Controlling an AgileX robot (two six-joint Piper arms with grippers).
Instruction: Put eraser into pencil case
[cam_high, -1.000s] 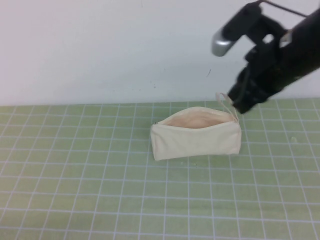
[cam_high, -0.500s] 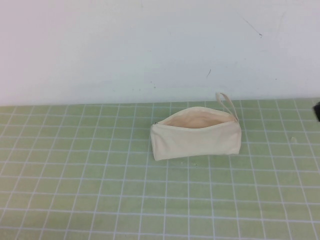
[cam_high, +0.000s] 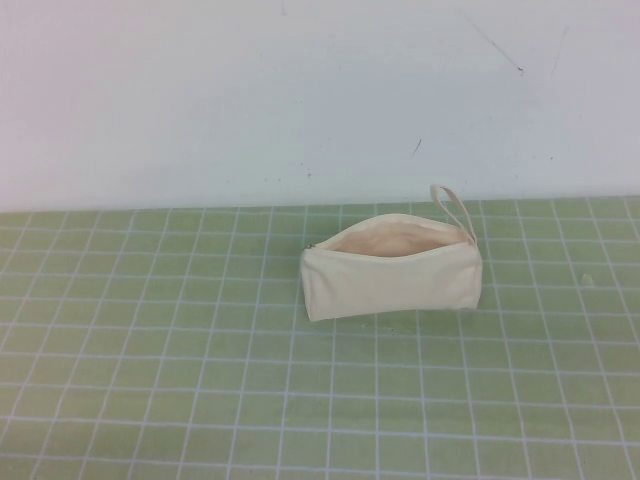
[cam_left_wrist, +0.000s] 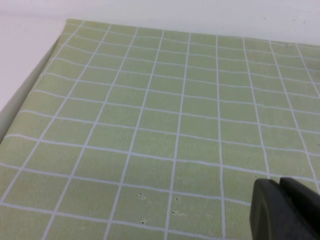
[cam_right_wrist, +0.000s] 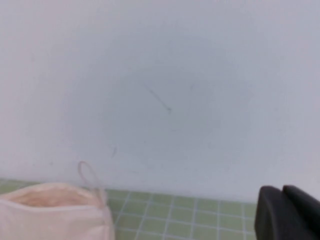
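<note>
Eraser is seen nowhere, so its placement cannot be confirmed. Pencil case (cam_high: 392, 270) lies unzipped on the desk (cam_high: 160, 380). Left gripper (cam_left_wrist: 285, 210) and right gripper (cam_right_wrist: 287, 215) appear pressed together, empty, well apart from it.

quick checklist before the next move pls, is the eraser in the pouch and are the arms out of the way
1. Cream fabric zip pencil case open, peach lining showing: ok.
2. Case resting on the green grid mat: ok.
3. Eraser inside the case: cannot tell, none in any view.
4. Right claw away from the case, out of the high view: ok.
5. Left claw over bare mat, away from the case: ok.
6. Either claw holding something: no.
</note>
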